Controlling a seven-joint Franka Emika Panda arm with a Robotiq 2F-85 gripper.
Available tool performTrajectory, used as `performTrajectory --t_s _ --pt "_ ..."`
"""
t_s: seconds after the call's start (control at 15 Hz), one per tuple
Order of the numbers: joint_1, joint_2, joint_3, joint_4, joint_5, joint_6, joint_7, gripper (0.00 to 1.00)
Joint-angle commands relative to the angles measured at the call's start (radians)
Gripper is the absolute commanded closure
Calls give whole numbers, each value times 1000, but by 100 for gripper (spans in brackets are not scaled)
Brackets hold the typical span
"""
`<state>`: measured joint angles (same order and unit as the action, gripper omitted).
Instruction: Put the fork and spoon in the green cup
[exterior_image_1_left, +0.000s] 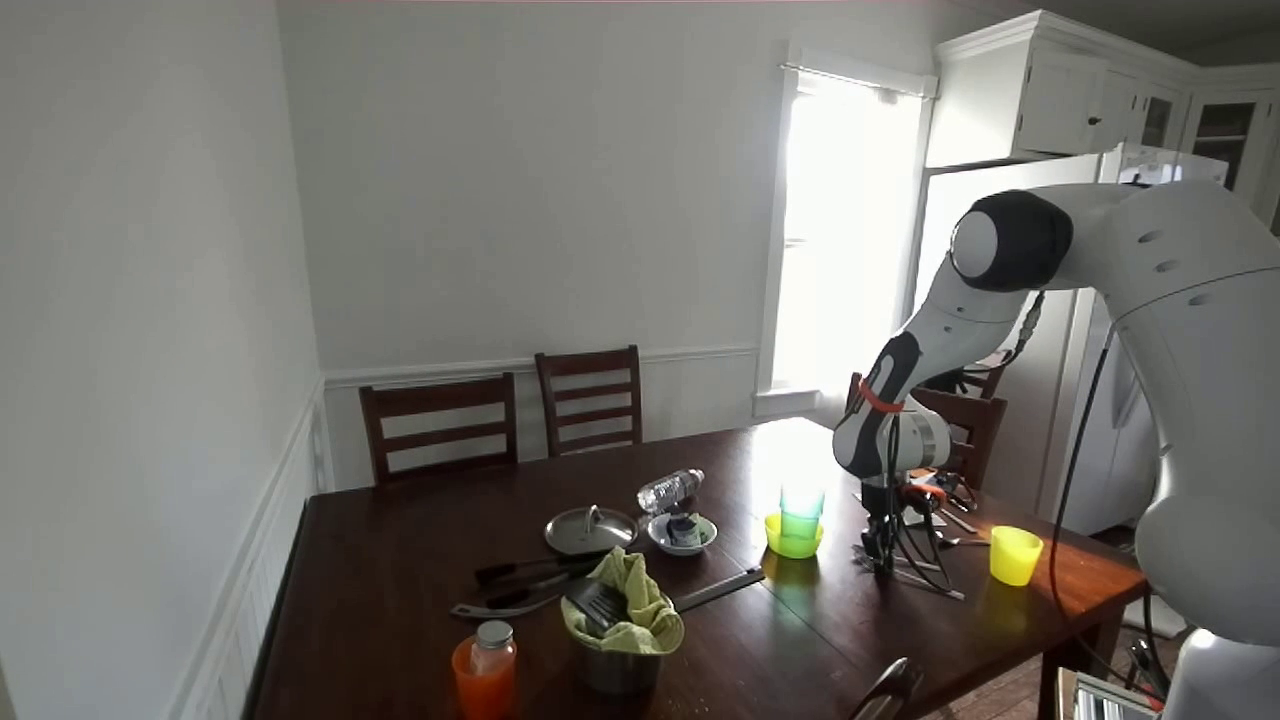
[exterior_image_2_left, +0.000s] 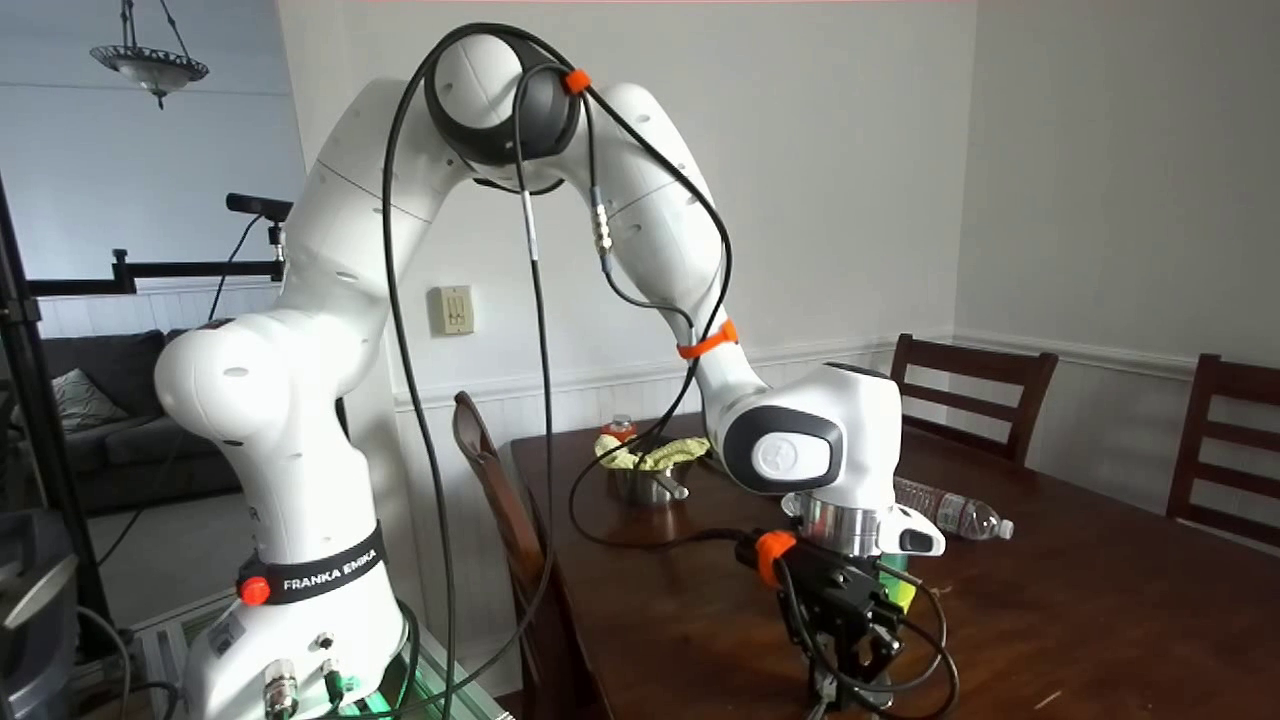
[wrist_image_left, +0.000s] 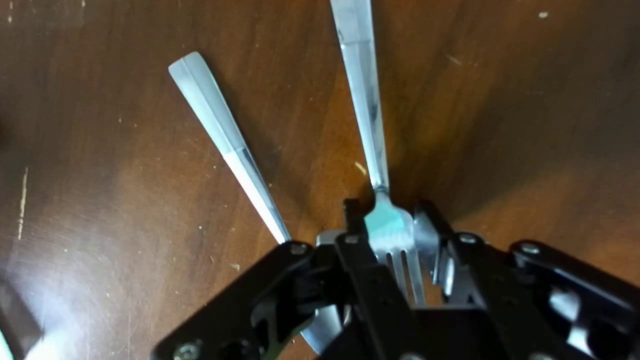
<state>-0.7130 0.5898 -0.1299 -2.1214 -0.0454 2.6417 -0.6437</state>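
Note:
In the wrist view the fork (wrist_image_left: 362, 100) lies on the table, handle toward the top edge. My gripper (wrist_image_left: 389, 206) is around the fork's head at table height; both fingers appear to touch its edges. The spoon (wrist_image_left: 227, 137) lies at an angle to the left of the fork; its head is mostly hidden behind the gripper's left side. The green cup (exterior_image_1_left: 801, 508) is translucent and upright, with a low yellow-green bowl (exterior_image_1_left: 792, 547) around or in front of its base. In an exterior view the cup (exterior_image_2_left: 893, 572) is partly hidden behind the wrist.
A yellow cup (exterior_image_1_left: 1016, 557) stands near the table's robot end. Other cutlery (exterior_image_1_left: 962, 542) lies beside the gripper. A white bowl (exterior_image_1_left: 684, 546), a clear bottle (exterior_image_1_left: 670, 491), a lid (exterior_image_1_left: 590, 530), a cloth-lined pot (exterior_image_1_left: 618, 668) and an orange cup (exterior_image_1_left: 485, 685) stand farther along the table (exterior_image_1_left: 800, 645).

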Motion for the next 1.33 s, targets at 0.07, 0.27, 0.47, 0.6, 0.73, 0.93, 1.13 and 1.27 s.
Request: performTrajectory --t_s 0.07,0.27,0.47,0.6,0.73,0.93,1.13,1.27 --pt "-2 -50 3 -23 -6 -21 -28 93" --pt "-1 -73 5 -26 -1 -36 -36 93" --pt "3 -123 7 -43 5 -61 -49 93" --pt "10 -164 5 -57 8 -73 -53 93" --pt "22 -208 1 -72 9 -78 -58 93" --pt "50 -265 -14 -87 3 -78 -51 93" --pt "87 -265 -36 -86 -16 -84 -49 45" --pt "105 -227 -54 -74 -33 -99 -62 37"
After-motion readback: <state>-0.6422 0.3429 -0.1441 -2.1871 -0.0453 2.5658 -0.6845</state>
